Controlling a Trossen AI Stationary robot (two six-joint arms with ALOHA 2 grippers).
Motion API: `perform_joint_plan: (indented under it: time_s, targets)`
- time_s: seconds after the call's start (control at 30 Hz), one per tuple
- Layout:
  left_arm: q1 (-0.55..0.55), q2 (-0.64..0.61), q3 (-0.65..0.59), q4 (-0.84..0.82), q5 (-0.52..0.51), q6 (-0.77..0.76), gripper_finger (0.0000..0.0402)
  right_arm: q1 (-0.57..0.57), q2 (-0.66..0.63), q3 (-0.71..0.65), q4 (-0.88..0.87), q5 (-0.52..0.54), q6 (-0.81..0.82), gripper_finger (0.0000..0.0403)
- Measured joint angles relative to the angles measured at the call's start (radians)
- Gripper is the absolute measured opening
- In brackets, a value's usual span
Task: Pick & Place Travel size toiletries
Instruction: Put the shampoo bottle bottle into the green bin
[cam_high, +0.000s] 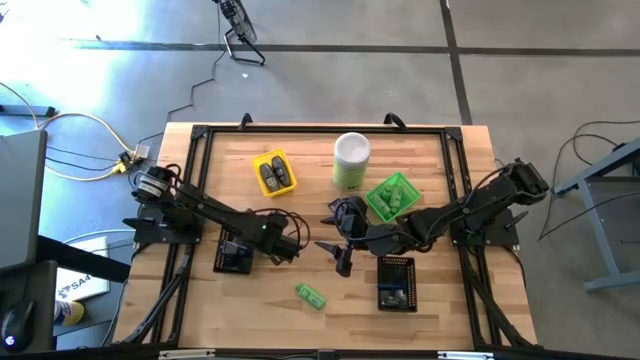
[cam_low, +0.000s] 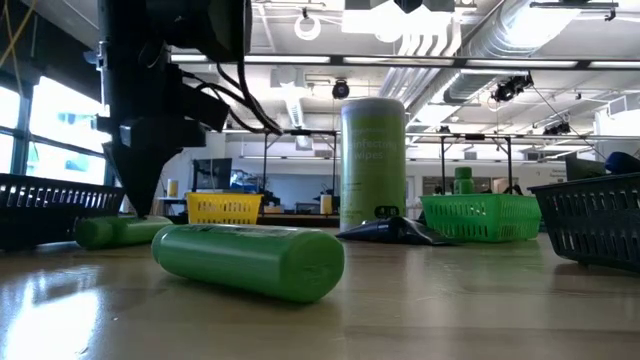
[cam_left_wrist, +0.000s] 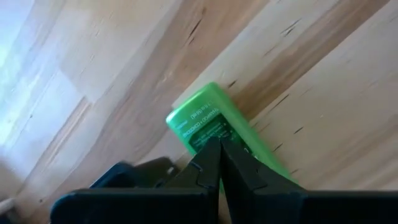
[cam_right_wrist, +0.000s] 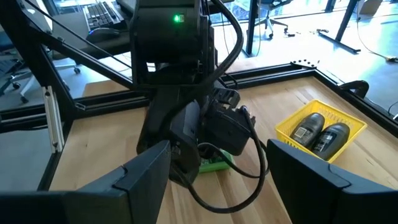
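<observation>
A bright green tube (cam_left_wrist: 202, 121) lies flat on the table under my left gripper (cam_left_wrist: 217, 149), which is shut and points down at it. The tube also shows in the right wrist view (cam_right_wrist: 214, 163) and the low view (cam_low: 105, 232); in the high view my left gripper (cam_high: 297, 245) hides it. My right gripper (cam_high: 338, 256) is open and empty just right of the left one, facing it (cam_right_wrist: 227, 186). A second green bottle (cam_high: 310, 295) lies on its side nearer the front edge (cam_low: 250, 260). Dark grey ovals (cam_high: 273, 175) lie in the yellow tray (cam_high: 262, 160). My left gripper comes from above, pointing down, and its shut fingertips (cam_left_wrist: 214, 155) meet the upper face of the green tube, a little back from its flat end (cam_left_wrist: 193, 118). The tube lies flat on the table. Whether the tips pinch any of it, I cannot tell.
A tall pale-green canister (cam_high: 351, 160) stands at the back middle, a green tray (cam_high: 392, 195) with green items to its right. Black mesh trays sit front left (cam_high: 233, 257) and front right (cam_high: 397, 284). A dark flat packet (cam_low: 390, 230) lies before the canister.
</observation>
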Motion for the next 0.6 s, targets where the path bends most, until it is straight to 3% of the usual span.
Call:
perform_joint_plan:
  time_s: [0.23, 0.6]
  targets:
    - [0.0, -0.001, 0.0, 0.05, 0.015, 0.0, 0.0012, 0.0, 0.0, 0.0, -0.001, 0.0, 0.0, 0.0258]
    - [-0.001, 0.003, -0.001, 0.305, 0.092, 0.062, 0.0012, 0.0, 0.0, 0.0, -0.001, 0.0, -0.001, 0.0258]
